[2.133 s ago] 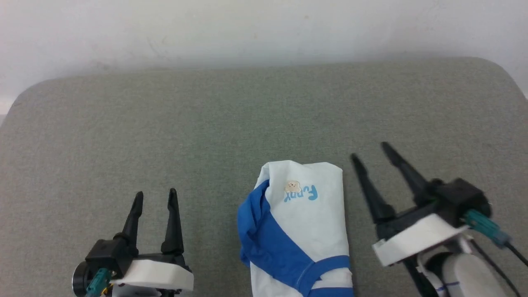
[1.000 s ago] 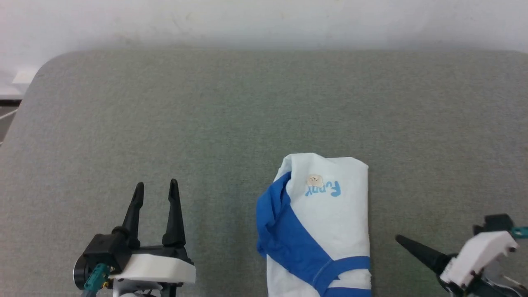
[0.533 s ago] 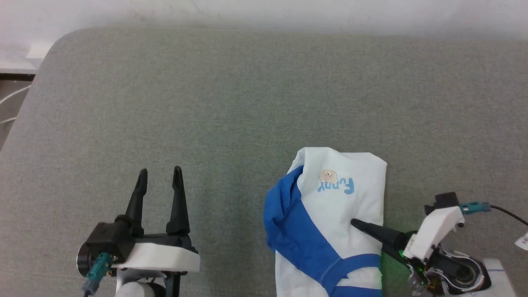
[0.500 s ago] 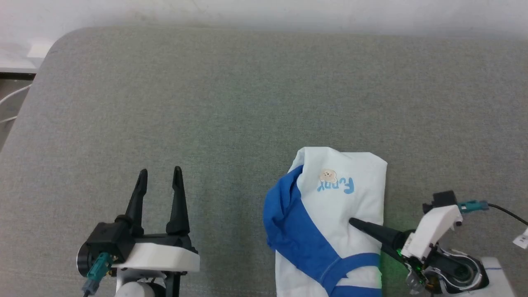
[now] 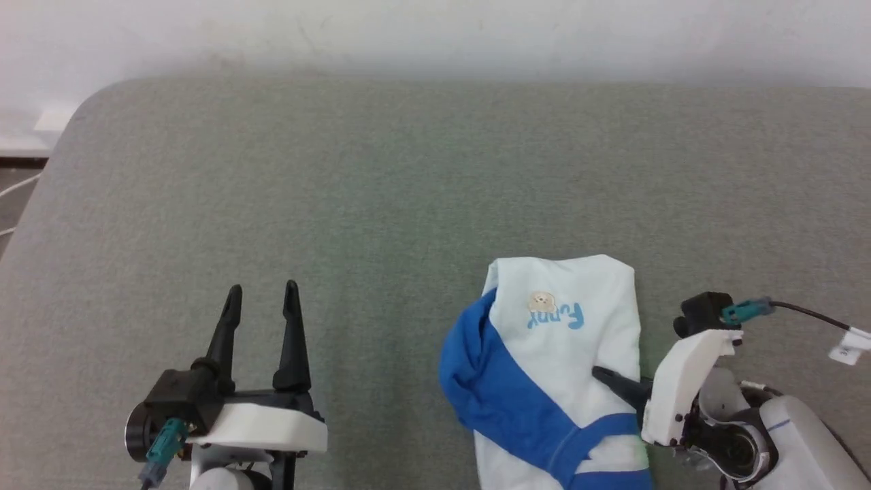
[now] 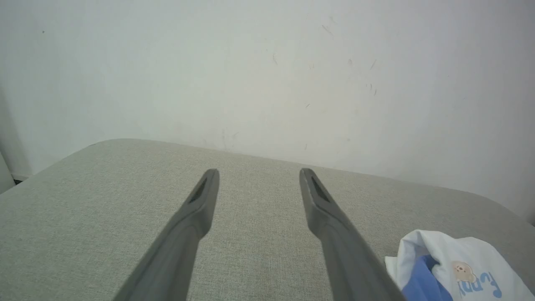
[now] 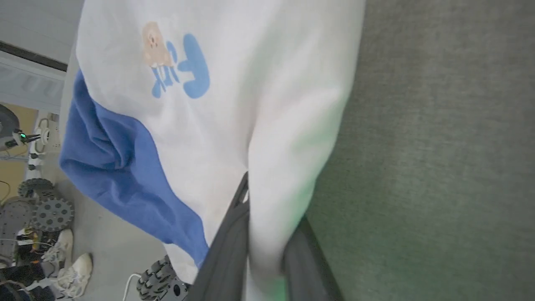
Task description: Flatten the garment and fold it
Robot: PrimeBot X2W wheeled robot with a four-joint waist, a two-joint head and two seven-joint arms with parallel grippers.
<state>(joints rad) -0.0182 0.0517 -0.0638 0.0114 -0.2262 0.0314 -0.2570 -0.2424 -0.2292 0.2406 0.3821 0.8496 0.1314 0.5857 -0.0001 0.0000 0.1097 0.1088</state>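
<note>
- One garment (image 5: 565, 354) on the grey-green tabletop (image 5: 340, 204), lying right of centre and close to my near edge, in a narrow bundle.
- Its long axis runs near to far. The end with the tan emblem (image 5: 542, 300) points away from me, toward the wall (image 5: 435, 34); the near end runs out of the head view.
- I count one emblem, with one line of blue lettering (image 5: 563, 317) just beside it.
- A blue sleeve (image 5: 486, 388) bunches along the garment's left side, then crosses diagonally to the near right.
- Right gripper (image 7: 267, 209): two fingers, closed together on a fold of white cloth at the garment's right edge.
- Left gripper (image 5: 263, 289): two fingers, spread apart, nothing between them, above bare tabletop well apart from the garment's left side.
</note>
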